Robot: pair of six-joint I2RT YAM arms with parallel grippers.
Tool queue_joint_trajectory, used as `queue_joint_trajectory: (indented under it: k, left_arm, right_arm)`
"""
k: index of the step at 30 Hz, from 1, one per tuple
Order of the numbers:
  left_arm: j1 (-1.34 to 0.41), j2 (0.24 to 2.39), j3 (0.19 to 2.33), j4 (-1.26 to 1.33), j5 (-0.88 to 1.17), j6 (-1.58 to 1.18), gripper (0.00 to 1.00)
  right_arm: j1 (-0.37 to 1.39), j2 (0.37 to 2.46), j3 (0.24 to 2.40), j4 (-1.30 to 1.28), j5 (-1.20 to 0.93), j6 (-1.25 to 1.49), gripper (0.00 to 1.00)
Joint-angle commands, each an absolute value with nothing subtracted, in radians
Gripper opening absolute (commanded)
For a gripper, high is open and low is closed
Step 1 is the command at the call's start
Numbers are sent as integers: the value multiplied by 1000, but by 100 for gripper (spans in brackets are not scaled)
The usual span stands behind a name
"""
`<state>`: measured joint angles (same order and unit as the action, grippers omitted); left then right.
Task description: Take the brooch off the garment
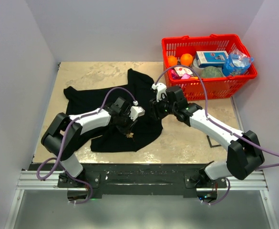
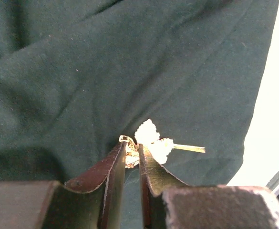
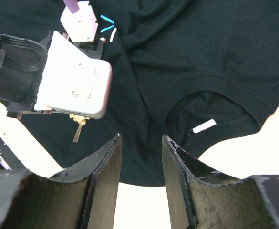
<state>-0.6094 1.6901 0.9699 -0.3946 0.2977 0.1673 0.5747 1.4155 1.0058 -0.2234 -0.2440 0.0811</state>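
The black T-shirt [image 1: 106, 102] lies spread on the table. Its white neck label [image 3: 204, 126] shows in the right wrist view. The brooch [image 2: 151, 139] is glittery, with a gold pin bar sticking out to the right. It rests against the shirt cloth [image 2: 106, 71] near the shoulder. My left gripper [image 2: 132, 145] is shut on the brooch's gold end. From above, the left gripper [image 1: 128, 130] points down at the brooch [image 1: 129, 135]. My right gripper [image 1: 154, 110] is open and empty over the shirt [image 3: 215, 52], right of the left gripper. The brooch [image 3: 78, 125] hangs under the left gripper's white body.
A red basket [image 1: 211, 89] stands at the back right with oranges, a blue box and a bag inside. Bare stone-pattern tabletop [image 1: 187, 140] shows in front of the shirt. White walls close in the sides and back.
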Motion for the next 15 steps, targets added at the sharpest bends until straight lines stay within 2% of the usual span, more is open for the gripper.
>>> queue_joint_trajectory:
  k: [1,6,11,15]
  left_arm:
    - [-620,1743,976,-368,232,156,21]
    - [-626,1769,985,-371,235,144,14]
    - [-624,1813,1002,-384,268,146,0]
    - [-617,1816,1014,-397,330,140,0]
  right_arm:
    - [571,1393,1019,-193,-232,69,43]
    - [571,1394,1009,-189,-238,64,43]
    - [571,1400,1002,-187,-259,58,43]
    - [572,1411,1002,-190,-270,57,43]
